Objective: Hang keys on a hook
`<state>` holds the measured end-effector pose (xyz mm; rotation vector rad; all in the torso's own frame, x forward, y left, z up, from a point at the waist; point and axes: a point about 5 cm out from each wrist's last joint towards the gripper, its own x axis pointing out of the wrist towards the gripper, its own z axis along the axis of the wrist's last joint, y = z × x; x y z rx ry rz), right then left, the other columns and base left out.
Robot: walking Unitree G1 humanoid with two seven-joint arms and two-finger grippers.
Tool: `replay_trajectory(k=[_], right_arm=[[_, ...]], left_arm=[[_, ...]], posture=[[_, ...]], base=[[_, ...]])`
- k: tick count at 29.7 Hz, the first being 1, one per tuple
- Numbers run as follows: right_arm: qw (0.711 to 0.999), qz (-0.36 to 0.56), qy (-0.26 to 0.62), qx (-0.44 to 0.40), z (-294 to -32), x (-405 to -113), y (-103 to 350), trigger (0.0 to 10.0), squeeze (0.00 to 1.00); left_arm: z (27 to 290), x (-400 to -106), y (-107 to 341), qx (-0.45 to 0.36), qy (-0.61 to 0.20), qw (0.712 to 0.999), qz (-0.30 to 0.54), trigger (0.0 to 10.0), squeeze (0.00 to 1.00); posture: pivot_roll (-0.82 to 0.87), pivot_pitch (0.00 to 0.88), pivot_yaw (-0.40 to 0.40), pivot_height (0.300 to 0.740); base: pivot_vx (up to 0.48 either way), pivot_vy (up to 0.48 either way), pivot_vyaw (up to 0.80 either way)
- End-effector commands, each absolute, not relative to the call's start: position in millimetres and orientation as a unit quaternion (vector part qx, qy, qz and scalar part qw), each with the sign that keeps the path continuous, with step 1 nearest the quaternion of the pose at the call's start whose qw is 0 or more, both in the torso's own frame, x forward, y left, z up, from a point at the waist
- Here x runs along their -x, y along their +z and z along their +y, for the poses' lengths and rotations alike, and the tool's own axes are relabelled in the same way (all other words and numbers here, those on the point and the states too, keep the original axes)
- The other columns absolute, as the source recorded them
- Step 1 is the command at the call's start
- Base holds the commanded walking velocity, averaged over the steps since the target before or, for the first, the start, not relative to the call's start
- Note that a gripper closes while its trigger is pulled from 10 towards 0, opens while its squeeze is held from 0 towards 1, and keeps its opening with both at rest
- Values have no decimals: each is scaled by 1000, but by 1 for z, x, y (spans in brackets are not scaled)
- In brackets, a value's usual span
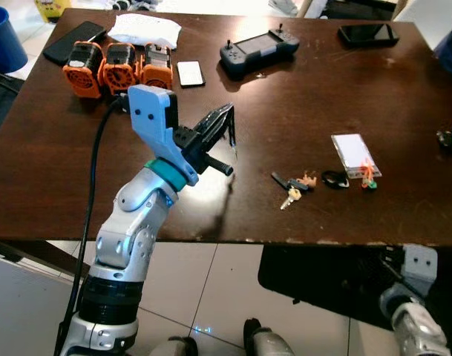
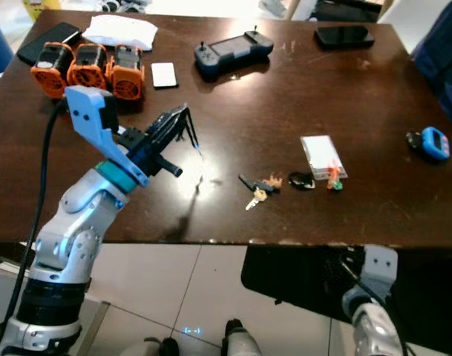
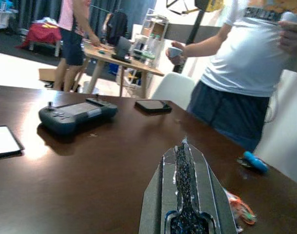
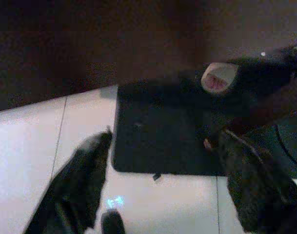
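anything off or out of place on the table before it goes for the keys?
Nothing spilled or damaged. The keys lie loose on the brown table beside a badge card, untouched. No hook is visible. The left gripper, fingers shut, hovers over the table short of the keys.

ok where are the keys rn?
The keys lie on the dark table near its front edge, right of the left gripper, beside a white card.

The right arm (image 1: 415, 315) is cut off by the frame's corner, and the keys (image 1: 291, 187) are too small to count.
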<state>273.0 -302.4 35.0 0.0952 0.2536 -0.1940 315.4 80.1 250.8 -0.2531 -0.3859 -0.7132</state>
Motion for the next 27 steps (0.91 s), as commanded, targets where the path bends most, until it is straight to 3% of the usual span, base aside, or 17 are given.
replay_trajectory(k=[1, 9, 27], right_arm=[[989, 106, -88, -47, -300, -276, 40, 10000, 0], [997, 68, -8, -44, -278, -297, 57, 10000, 0], [995, 87, 11, -38, -275, -286, 46, 10000, 0]], left_arm=[[79, -312, 249, 127, -352, 909, -184, 10000, 0], [81, -312, 249, 119, -358, 909, -179, 10000, 0], [75, -305, 238, 78, -394, 904, -144, 10000, 0]], posture=[[-38, 114, 47, 740], [-34, 105, 45, 740], [-46, 133, 59, 740]], base=[[0, 0, 0], [0, 0, 0], [-426, 0, 0]])
